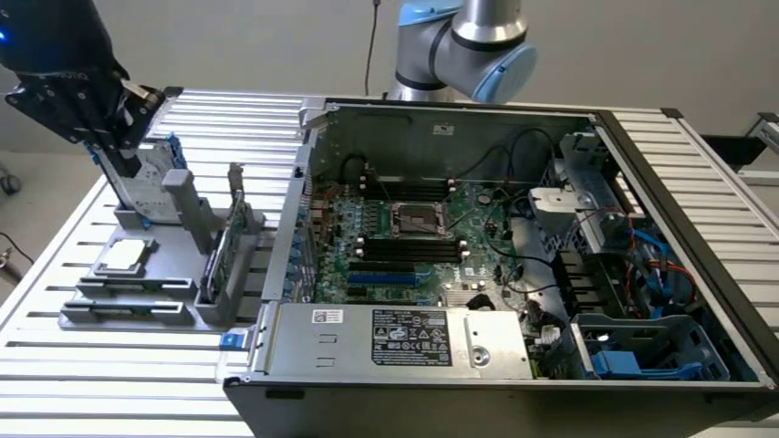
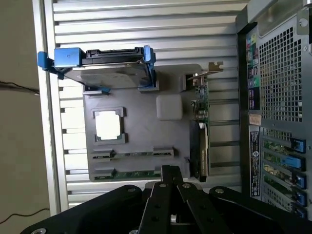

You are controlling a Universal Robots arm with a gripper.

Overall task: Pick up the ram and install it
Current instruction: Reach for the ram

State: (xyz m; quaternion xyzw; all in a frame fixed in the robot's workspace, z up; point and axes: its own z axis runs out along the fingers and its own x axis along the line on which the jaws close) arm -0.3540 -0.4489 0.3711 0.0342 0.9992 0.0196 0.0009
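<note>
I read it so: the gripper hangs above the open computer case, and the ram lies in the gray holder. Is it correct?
Not quite. The exterior view shows the gripper above the gray holder, to the exterior view's left of the open computer case. The ram lies in the holder.

Gripper (image 1: 126, 167) over holder (image 1: 171, 266) — case (image 1: 426, 123) open.

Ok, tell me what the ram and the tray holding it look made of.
The ram: green circuit board, showing as a thin, dull green strip. The tray: probably moulded plastic, going by its even matte grey surface with no metallic glint.
</note>
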